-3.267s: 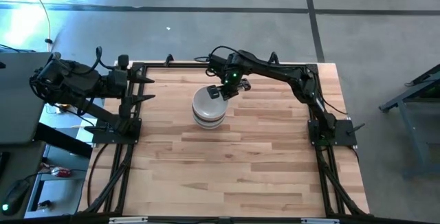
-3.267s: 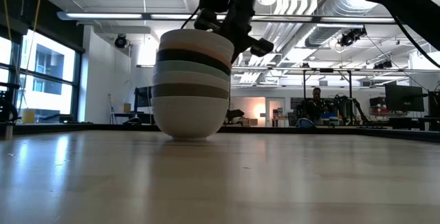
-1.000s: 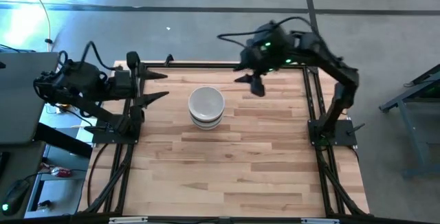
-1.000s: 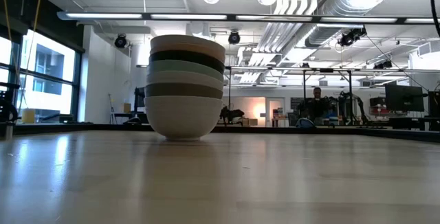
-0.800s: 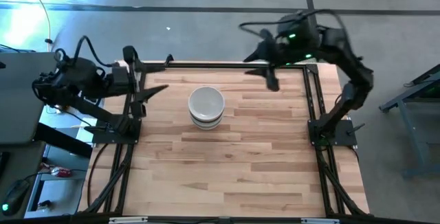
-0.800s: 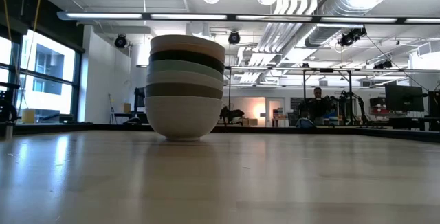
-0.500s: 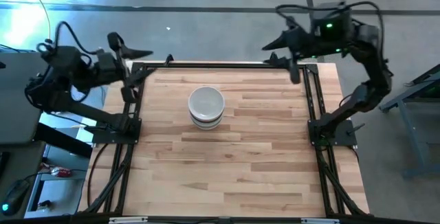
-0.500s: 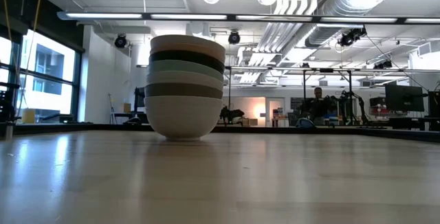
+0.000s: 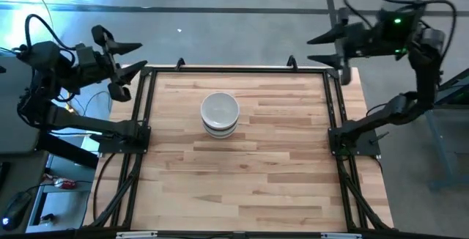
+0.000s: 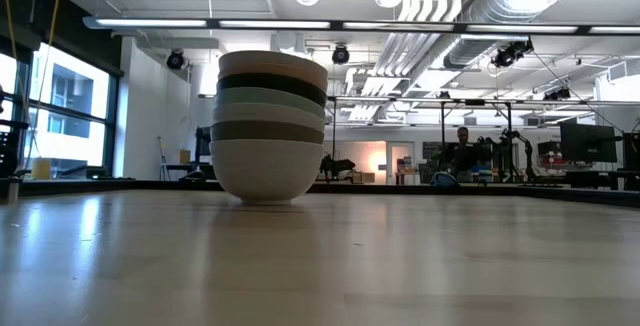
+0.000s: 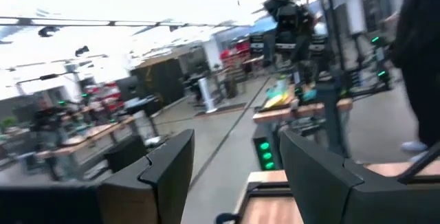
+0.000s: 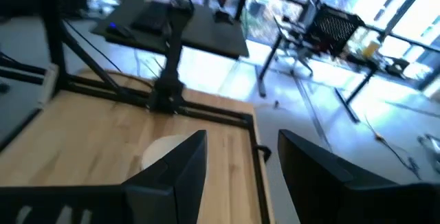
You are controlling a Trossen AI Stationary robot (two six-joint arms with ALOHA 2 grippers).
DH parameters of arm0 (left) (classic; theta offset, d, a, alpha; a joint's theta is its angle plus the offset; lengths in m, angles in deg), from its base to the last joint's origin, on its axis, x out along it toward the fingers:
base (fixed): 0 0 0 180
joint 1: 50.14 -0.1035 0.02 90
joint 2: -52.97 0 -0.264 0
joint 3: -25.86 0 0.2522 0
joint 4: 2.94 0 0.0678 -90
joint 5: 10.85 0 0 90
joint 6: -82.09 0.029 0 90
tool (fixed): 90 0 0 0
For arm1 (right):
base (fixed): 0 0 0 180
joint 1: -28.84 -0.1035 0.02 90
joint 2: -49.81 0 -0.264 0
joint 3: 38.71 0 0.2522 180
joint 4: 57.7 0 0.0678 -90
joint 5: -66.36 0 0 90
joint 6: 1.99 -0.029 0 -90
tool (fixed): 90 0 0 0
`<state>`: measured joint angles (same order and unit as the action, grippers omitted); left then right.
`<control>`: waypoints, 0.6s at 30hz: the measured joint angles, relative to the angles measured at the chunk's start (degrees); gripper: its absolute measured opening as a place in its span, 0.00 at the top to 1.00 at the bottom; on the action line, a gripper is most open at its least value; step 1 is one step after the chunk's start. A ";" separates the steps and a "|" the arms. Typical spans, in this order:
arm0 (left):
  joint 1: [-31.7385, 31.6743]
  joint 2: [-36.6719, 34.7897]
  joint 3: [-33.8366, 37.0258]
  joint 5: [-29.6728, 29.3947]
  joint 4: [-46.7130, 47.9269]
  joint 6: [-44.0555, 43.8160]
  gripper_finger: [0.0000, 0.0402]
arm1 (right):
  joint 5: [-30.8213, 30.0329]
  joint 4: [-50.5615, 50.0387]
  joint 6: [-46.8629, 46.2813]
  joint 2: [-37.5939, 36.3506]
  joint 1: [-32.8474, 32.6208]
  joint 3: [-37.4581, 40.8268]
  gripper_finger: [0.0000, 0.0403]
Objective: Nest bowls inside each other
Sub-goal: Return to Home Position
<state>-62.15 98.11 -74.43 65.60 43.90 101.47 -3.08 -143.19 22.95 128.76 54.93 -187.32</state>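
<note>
The bowls (image 10: pixel 268 126) form one upright nested stack on the wooden table (image 10: pixel 400 256), near its far edge. Visible bands, bottom to top: white, grey-olive, white, pale mint green, black, peach-orange, white. A person (image 10: pixel 462 146) is visible in the room beyond the table.

The bowls (image 9: pixel 220 114) are sitting nested in one stack on the worktop (image 9: pixel 242 173), left of its middle and nearer its far edge. The left end effector (image 9: pixel 130 57) is hanging beyond the far left corner and the right end effector (image 9: pixel 322 48) beyond the far right corner, both well apart from the stack.
</note>
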 joint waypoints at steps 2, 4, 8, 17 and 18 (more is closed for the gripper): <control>-0.89 -0.25 0.00 2.51 0.06 -1.71 0.49 | 3.45 0.26 -0.70 -1.07 1.21 0.00 0.57; -1.76 -0.24 0.00 4.10 0.31 -4.17 0.49 | 6.22 0.87 -2.79 -1.92 2.48 0.00 0.57; -3.47 0.37 0.00 4.72 3.11 -10.23 0.49 | 6.92 1.92 -8.90 -2.81 4.61 0.00 0.57; -7.03 3.03 0.00 12.70 5.05 -20.70 0.49 | 6.57 1.68 -18.56 -2.88 8.71 0.00 0.57; -7.50 3.19 0.00 14.50 4.70 -21.50 0.48 | 6.87 1.68 -18.87 -2.88 8.72 0.00 0.57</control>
<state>-69.66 101.30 -74.43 80.11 48.60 79.97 3.79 -141.51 4.08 125.88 63.65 -187.32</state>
